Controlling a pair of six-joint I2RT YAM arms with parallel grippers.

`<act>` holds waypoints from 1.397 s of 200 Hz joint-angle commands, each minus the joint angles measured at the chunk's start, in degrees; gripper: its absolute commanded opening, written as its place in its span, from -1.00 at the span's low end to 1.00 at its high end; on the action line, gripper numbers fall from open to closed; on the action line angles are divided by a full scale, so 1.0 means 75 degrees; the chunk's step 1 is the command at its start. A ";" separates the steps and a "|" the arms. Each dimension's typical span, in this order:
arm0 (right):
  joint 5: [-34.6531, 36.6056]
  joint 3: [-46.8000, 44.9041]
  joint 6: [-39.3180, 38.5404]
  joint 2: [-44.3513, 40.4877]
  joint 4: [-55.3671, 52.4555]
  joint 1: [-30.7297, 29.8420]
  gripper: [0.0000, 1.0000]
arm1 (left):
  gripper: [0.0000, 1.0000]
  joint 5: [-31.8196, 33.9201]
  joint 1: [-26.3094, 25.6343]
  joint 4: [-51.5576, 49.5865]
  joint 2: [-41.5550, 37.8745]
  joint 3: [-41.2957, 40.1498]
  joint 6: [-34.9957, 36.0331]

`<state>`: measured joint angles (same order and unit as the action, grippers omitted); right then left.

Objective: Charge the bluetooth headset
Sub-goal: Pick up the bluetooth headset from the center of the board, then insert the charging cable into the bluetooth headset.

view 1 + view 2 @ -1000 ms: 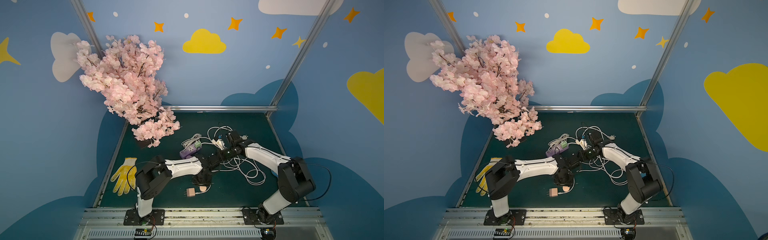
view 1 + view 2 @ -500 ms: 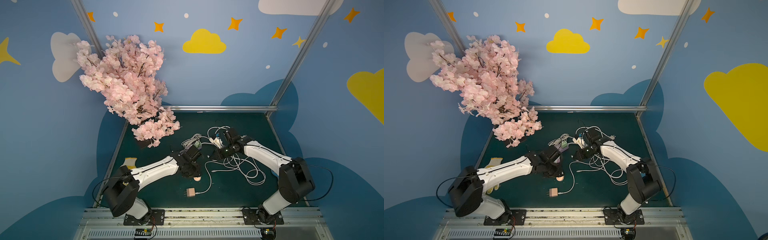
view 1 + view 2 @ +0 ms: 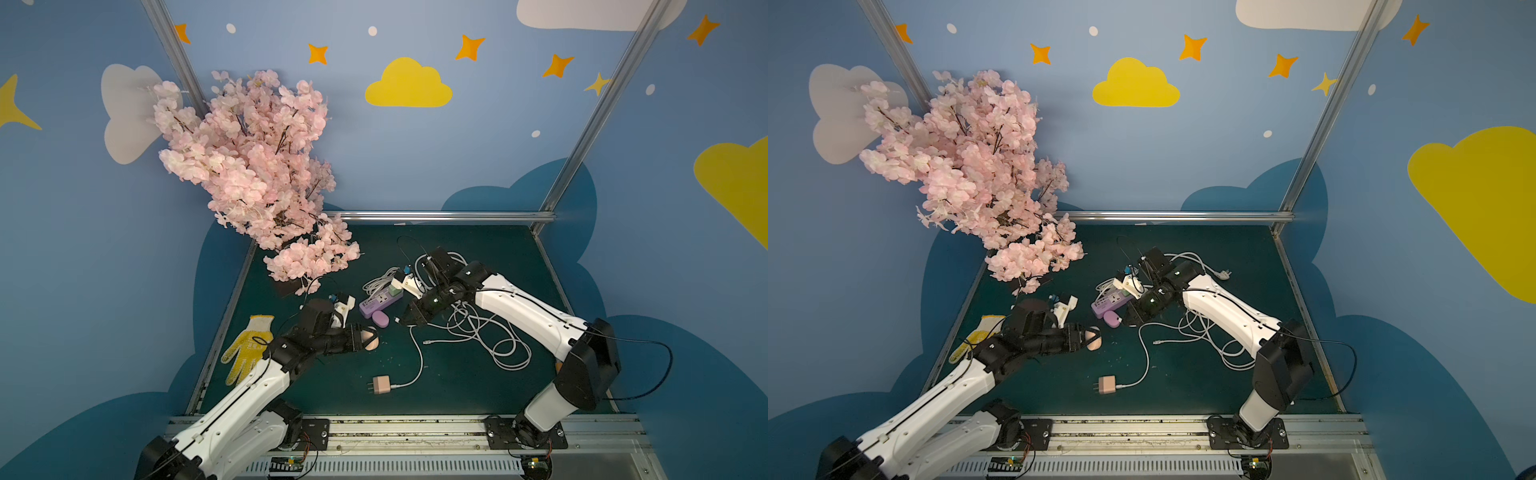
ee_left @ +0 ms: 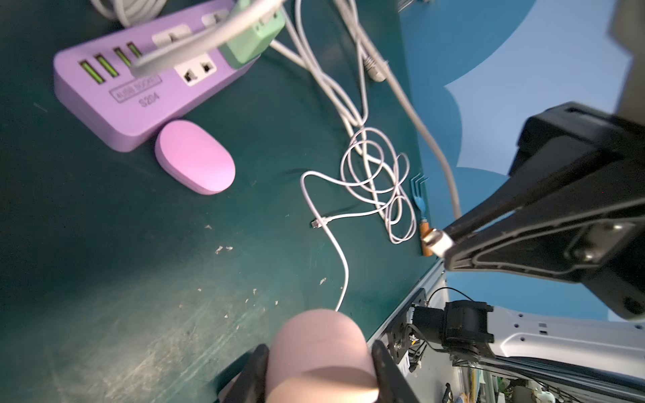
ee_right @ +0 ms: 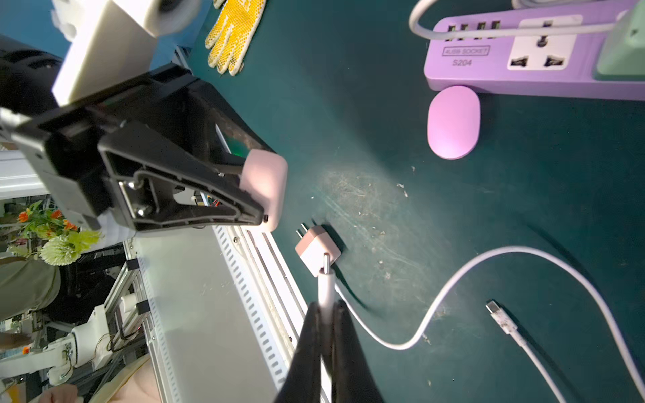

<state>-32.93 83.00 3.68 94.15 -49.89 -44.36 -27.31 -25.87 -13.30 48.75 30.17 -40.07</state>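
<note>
Since a second ago the left arm has swung out and unfolded, and its tool has drifted left, away from the charger. The right arm has shifted left too, toward the left tool.

Nearest us, the pink charger lies flat on the counter, prongs bare and plugged into nothing. A white cable runs from it.

Next, the left tool, jaws part-way apart, is clamped on the pink case, which we judge to be the headset's. It seems lifted and is offered toward the right arm, likely for plugging.

The right tool is pinched tight on the cable plug, which is aimed at the case.

Beyond, a purple case sits just beside the power strip, with a cable tangle partly behind the right arm.

We cannot find the pink case's port, and the plug's tip is too small to identify.
</note>
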 commanded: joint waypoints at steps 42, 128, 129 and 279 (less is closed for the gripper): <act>-0.0408 0.1707 -0.0665 0.0983 -0.2438 -0.0710 -1.00 | -0.94 -0.1895 0.0542 0.1673 -0.0316 -0.0393 0.0197; -0.0481 0.2878 -0.0792 0.1661 -0.3042 -0.0824 -1.00 | -0.94 -0.2113 0.0544 0.1832 -0.0272 -0.0414 0.0163; -0.0477 0.2884 -0.0794 0.1661 -0.3052 -0.0824 -1.00 | -0.94 -0.2113 0.0549 0.1832 -0.0269 -0.0414 0.0163; -0.0693 0.3335 -0.0720 0.1400 -0.3521 -0.0847 -1.00 | -0.94 -0.2154 0.0545 0.1879 -0.0182 -0.0437 0.0173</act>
<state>-35.35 105.01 -1.96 106.04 -74.85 -50.41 -42.26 -21.96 -0.32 47.31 27.46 -39.20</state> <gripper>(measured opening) 0.061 0.418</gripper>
